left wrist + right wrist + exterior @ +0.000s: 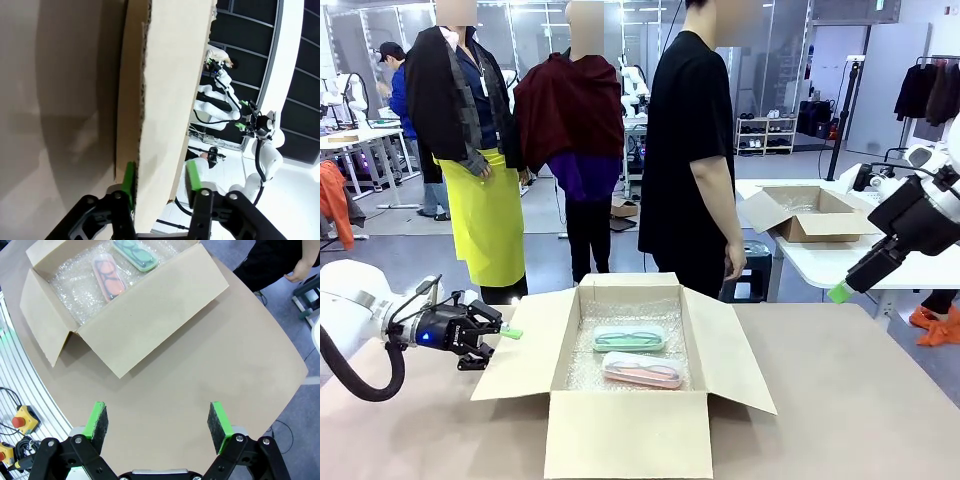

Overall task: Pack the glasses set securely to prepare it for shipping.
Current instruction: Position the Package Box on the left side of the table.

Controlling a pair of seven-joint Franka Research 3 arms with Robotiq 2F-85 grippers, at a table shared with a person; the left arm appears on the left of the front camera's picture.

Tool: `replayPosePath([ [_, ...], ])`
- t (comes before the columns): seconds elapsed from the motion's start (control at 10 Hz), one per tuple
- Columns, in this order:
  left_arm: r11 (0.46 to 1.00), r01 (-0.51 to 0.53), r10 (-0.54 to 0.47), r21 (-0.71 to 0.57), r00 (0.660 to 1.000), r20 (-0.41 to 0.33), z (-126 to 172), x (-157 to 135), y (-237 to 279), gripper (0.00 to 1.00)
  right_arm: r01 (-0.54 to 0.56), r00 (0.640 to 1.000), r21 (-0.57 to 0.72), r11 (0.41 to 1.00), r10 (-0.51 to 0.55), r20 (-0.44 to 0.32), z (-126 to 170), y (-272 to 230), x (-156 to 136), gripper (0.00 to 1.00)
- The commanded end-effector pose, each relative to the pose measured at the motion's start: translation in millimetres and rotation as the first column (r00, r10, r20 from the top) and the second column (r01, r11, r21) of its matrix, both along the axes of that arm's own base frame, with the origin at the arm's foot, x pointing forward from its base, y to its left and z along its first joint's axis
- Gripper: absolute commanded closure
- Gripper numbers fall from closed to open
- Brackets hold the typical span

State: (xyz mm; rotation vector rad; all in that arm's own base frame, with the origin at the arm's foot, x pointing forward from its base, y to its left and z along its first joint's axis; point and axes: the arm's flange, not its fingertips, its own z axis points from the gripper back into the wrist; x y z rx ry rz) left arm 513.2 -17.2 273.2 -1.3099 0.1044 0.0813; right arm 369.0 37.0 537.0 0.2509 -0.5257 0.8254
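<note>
An open brown cardboard box point(625, 435) lined with bubble wrap stands mid-table. In it lie the mint green glasses case point(630, 338) and, nearer me, the pink case point(642, 369), side by side; from the right wrist they appear as green point(135, 252) and pink point(108, 276). My left gripper point(498, 345) is at the box's left flap point(525, 345). In the left wrist view that flap's point(165, 90) edge runs between the spread fingers of the gripper point(161, 182). My right gripper point(840, 292) hangs high at the right, open and holding nothing point(159, 420), above bare tabletop.
A person in black point(690, 150) stands at the far side, hands down. Another open cardboard box point(810, 212) sits on a white table at the back right. The brown tabletop point(225, 365) ends close to the box's near side; a yellow emergency-stop unit point(22, 420) lies below it.
</note>
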Motion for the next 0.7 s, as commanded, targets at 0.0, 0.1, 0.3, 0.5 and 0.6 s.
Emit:
replayPosePath([
  [0.0,0.999,0.006,-0.005,-0.053,1.0,0.019,9.7,-0.7,6.6,0.82,0.022,1.0,-0.013,1.0,-0.022,-0.008,3.6,4.1,0.1,0.0],
  [0.1,0.998,0.001,0.0,-0.062,1.0,0.021,13.1,-0.9,9.3,0.72,0.022,1.0,-0.013,1.0,-0.022,-0.008,3.6,4.1,0.1,0.0],
  [0.3,0.997,-0.002,0.005,-0.077,0.999,0.034,21.2,-3.4,14.2,0.92,0.022,1.0,-0.013,1.0,-0.022,-0.008,3.6,4.1,0.1,0.0],
  [0.5,0.997,0.004,-0.001,-0.079,0.999,0.041,23.8,-4.5,14.1,1.0,0.022,1.0,-0.013,1.0,-0.022,-0.008,3.6,4.1,0.1,0.0],
  [0.6,0.997,0.009,-0.007,-0.071,0.999,0.033,22.4,-3.9,13.1,1.0,0.022,1.0,-0.013,1.0,-0.022,-0.008,3.6,4.1,0.1,0.0],
])
